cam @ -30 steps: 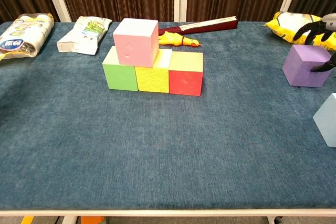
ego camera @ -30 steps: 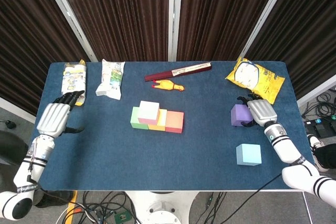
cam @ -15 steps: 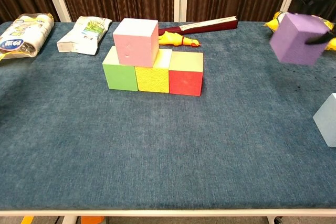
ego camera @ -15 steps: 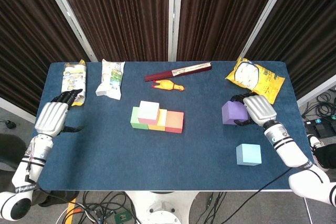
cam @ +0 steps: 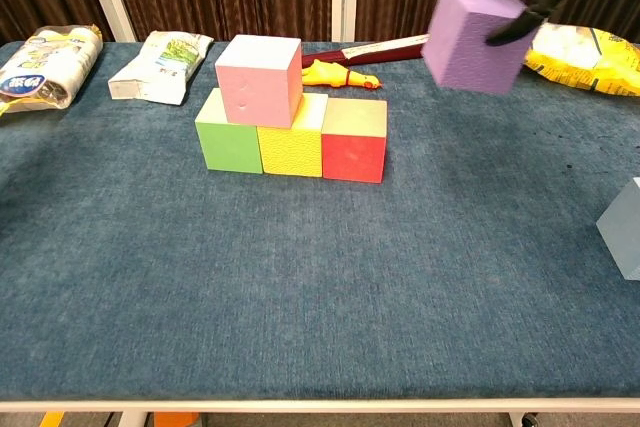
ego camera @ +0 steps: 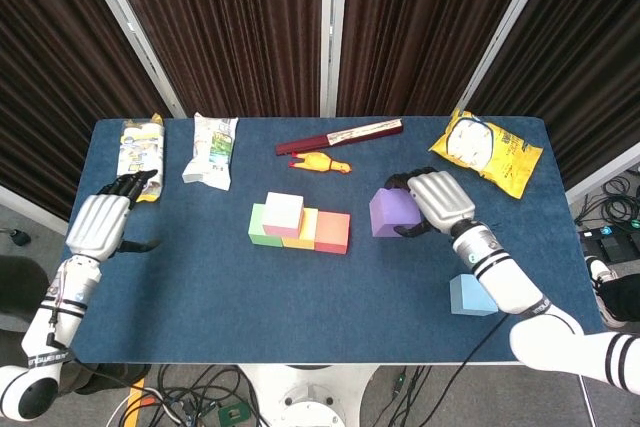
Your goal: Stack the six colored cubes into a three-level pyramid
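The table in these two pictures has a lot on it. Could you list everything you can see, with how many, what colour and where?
Base row of cubes: three, green, yellow, red, side by side mid-table.
Pink cube: one, on top of the green and yellow cubes.
Purple cube: one, held in the air right of the stack.
Light blue cube: one, near right of the table.
Rubber chicken: one, yellow, behind the stack.
Folded fan: one, dark red, far centre.
Snack packets: two, white and yellow-white, far left.
Yellow bag: one, far right.
Table: one, blue cloth.
Right hand: silver, grips the purple cube.
Left hand: silver, at the left edge, holds nothing.
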Controlling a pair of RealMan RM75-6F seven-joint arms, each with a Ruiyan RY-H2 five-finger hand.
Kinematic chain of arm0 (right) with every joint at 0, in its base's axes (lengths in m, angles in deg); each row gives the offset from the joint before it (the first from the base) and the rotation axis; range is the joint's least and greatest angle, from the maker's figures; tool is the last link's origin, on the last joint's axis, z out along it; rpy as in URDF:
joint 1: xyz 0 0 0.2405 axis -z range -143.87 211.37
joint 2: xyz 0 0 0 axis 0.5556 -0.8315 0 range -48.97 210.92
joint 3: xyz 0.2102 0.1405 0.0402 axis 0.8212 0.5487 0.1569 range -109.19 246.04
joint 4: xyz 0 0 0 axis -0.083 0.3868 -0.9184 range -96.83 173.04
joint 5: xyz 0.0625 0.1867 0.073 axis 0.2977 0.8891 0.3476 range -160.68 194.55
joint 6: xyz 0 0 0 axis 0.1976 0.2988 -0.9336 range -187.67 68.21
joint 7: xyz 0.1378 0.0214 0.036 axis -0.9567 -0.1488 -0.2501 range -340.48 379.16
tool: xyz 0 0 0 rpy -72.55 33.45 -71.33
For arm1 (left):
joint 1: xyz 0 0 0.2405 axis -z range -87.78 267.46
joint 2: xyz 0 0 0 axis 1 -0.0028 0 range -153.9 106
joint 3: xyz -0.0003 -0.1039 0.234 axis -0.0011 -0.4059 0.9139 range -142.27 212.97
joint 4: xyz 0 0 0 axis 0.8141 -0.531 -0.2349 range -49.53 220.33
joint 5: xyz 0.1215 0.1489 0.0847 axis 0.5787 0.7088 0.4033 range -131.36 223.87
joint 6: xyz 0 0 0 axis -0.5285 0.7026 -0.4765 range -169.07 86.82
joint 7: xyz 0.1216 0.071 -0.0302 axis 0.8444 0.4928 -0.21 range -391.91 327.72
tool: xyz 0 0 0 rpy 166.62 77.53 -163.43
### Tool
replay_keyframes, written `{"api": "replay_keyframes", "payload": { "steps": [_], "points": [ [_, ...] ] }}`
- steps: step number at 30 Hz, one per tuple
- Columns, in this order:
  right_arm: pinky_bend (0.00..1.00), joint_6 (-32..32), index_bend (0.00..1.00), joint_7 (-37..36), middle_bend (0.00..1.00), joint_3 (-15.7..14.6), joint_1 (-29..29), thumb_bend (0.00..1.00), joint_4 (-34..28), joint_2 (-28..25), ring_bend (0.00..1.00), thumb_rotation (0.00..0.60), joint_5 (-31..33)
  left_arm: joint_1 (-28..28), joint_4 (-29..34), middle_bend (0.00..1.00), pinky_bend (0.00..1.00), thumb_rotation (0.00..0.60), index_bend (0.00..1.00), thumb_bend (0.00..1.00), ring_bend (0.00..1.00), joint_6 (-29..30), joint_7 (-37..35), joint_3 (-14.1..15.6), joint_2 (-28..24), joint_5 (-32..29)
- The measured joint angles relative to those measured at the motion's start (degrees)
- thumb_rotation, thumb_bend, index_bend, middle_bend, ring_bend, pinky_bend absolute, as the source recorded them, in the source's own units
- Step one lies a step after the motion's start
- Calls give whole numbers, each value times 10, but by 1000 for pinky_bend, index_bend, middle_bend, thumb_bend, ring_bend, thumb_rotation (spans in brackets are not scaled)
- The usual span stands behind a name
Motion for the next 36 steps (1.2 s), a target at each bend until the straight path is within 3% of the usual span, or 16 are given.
{"api": "replay_keyframes", "payload": {
  "steps": [13, 25, 36],
  "points": [
    [217, 75, 371, 130, 536, -10, -112, 205, -8, 95, 272, 600, 170, -6, -4, 127, 255, 600, 101, 20, 98, -9, -3, -12, 3, -5],
    [179, 116, 328, 177, 535, -13, -160, 180, 32, 170, 267, 600, 229, -17, -8, 127, 255, 600, 101, 20, 98, -8, -11, -15, 6, -3],
    [165, 146, 289, 205, 533, -2, -184, 160, 47, 202, 262, 600, 272, -16, -13, 127, 255, 600, 101, 20, 98, -16, -12, -20, 7, 1]
  ]
}}
